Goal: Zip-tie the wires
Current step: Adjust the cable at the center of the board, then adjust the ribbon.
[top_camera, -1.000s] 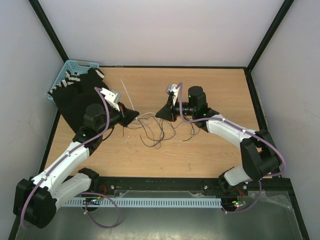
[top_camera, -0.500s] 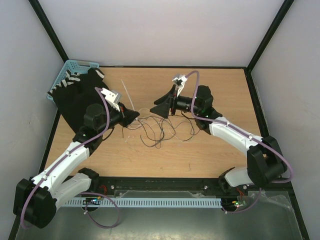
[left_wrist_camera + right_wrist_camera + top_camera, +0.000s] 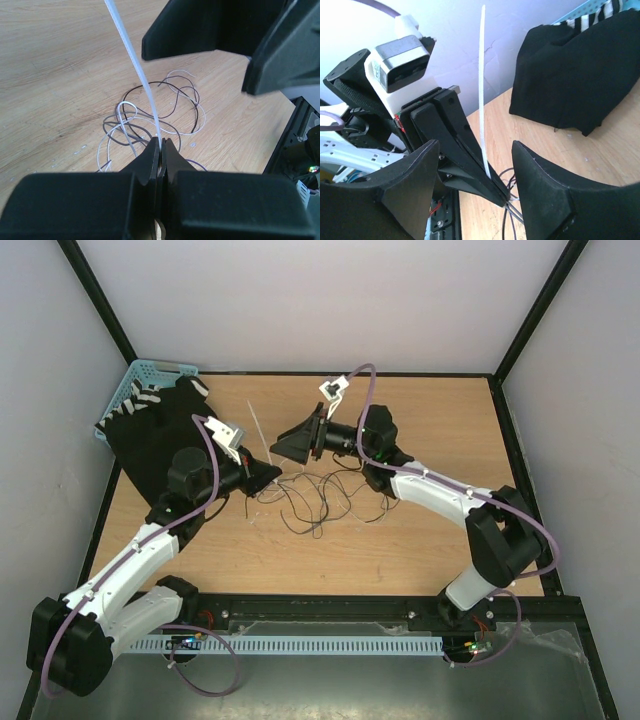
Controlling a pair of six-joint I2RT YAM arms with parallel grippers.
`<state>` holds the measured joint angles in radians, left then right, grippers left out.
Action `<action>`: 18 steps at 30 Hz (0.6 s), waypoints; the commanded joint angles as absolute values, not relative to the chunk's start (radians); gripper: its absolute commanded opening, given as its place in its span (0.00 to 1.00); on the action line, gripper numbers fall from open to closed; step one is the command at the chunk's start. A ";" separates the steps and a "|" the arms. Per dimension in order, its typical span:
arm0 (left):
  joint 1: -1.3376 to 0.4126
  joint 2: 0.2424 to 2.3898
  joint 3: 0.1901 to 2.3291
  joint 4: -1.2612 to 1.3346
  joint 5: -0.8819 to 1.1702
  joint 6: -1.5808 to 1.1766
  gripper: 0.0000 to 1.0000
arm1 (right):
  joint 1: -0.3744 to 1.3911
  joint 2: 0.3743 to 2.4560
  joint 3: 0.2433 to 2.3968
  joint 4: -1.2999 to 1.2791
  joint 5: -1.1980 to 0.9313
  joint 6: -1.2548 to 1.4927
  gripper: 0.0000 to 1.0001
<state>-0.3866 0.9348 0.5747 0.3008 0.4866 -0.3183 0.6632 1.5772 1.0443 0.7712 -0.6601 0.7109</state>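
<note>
Matt wood-grain table (image 3: 50, 75); smooth white strip (image 3: 129, 52), probably plastic; matt black left gripper (image 3: 161, 146); soft-looking black cloth (image 3: 570, 70), upper left.

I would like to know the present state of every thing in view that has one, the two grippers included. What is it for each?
left gripper: shut on the zip tie's lower end.
right gripper: open, a finger on each side of the zip tie, gripping nothing.
zip tie: straight, unlooped, standing up from the left gripper.
wires: loose and tangled on the table, not bundled.
black cloth: crumpled, partly over the blue basket.
</note>
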 commanded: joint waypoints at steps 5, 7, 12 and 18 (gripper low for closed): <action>-0.382 0.928 0.598 0.319 0.517 -0.318 0.00 | 0.692 1.621 1.096 0.835 -0.673 0.744 0.61; -0.382 0.927 0.598 0.319 0.518 -0.318 0.00 | 0.696 1.639 1.107 0.833 -0.697 0.757 0.56; -0.382 0.922 0.598 0.321 0.515 -0.321 0.00 | 0.708 1.664 1.109 0.859 -0.725 0.784 0.48; -0.382 0.929 0.599 0.323 0.514 -0.323 0.00 | 0.717 1.682 1.112 0.864 -0.754 0.796 0.40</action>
<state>-0.3866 0.9348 0.5747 0.3008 0.4980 -0.3187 0.7074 1.6772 1.0748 0.8089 -0.7124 0.7727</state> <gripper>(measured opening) 0.002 0.425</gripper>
